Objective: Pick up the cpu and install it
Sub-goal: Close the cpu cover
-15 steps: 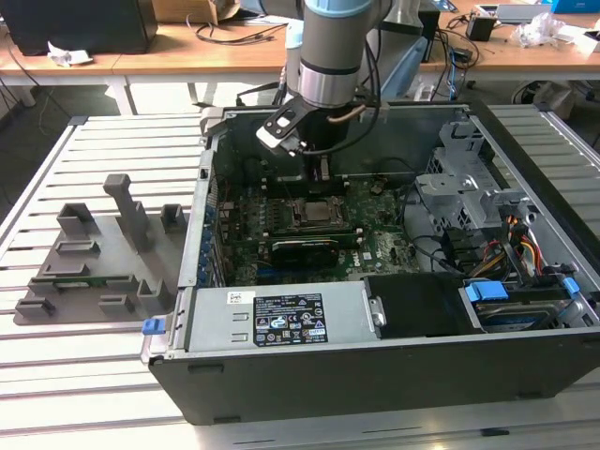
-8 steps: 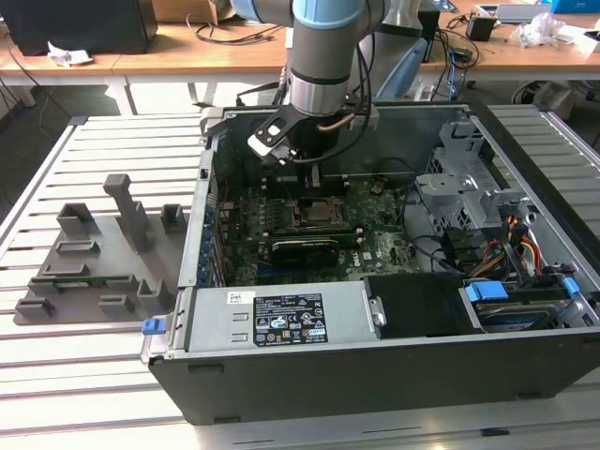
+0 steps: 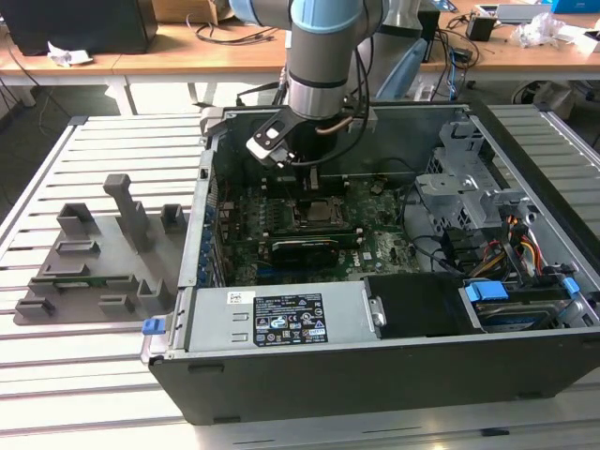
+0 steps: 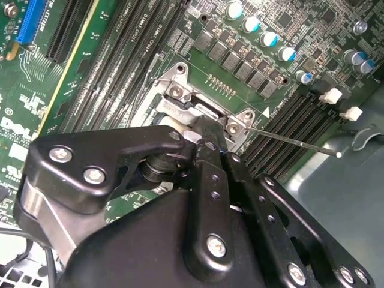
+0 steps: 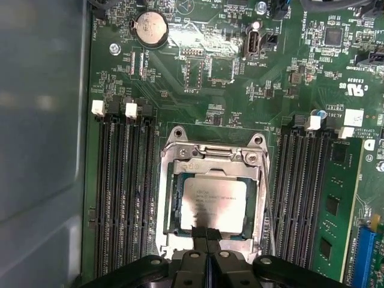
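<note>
1. Exterior view: the whole rig sits on a slatted metal table (image 3: 94,375), and there are wooden desks (image 3: 187,47) with cables along the top of the frame.
2. On the exterior view's left, a grey holder tray (image 3: 94,253) with upright blocks lies on the slats.
3. The open computer case (image 3: 375,375) takes up the middle and the exterior view's right. Inside are the green motherboard (image 3: 394,244), a black expansion card (image 3: 305,248), a drive cage (image 3: 459,178) and a blue-tabbed drive (image 3: 520,309).
4. The power supply (image 3: 281,319) at the lower centre carries a white sticker and a black one full of tiny print and logos.
5. The arm reaches down into the case, with the gripper (image 3: 314,190) right over the socket area.
6. First wrist view: the cpu (image 5: 214,201) lies flat in the socket frame (image 5: 210,144), silvery top up, with faint print on it.
7. Memory slots (image 5: 123,180) run along both sides of the socket, and one green memory stick (image 5: 333,210) is seated. A coin battery (image 5: 150,28) sits farther out on the board.
8. The fingertips (image 5: 198,235) are pressed together with nothing between them, right at the cpu's edge.
9. Second wrist view: the black linkage narrows to the closed tips at the socket, with blue-topped capacitors (image 4: 252,25) beyond and a thin latch lever (image 4: 294,143) sticking out sideways.
</note>
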You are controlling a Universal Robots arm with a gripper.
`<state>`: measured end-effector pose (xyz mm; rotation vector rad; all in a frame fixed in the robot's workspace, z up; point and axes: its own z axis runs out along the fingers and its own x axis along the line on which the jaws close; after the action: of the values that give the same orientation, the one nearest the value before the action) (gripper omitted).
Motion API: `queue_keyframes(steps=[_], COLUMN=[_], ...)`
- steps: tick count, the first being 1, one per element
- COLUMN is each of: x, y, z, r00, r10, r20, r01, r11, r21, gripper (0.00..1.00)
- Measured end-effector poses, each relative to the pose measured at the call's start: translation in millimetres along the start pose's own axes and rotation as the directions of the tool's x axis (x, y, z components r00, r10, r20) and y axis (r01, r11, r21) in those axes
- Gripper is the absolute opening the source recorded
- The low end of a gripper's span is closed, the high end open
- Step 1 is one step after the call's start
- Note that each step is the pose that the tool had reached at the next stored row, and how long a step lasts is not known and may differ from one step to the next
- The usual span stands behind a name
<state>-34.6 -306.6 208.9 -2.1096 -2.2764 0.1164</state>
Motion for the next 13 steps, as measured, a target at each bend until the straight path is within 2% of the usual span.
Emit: queue_keyframes(steps=[13], x=[0.1], y=[-2.1], z=[5.9], r00=[1.0000], r10=[0.000], r20=[0.0005], r01=[0.000], r11=[1.0000], r21=[0.0007], gripper=[0.11])
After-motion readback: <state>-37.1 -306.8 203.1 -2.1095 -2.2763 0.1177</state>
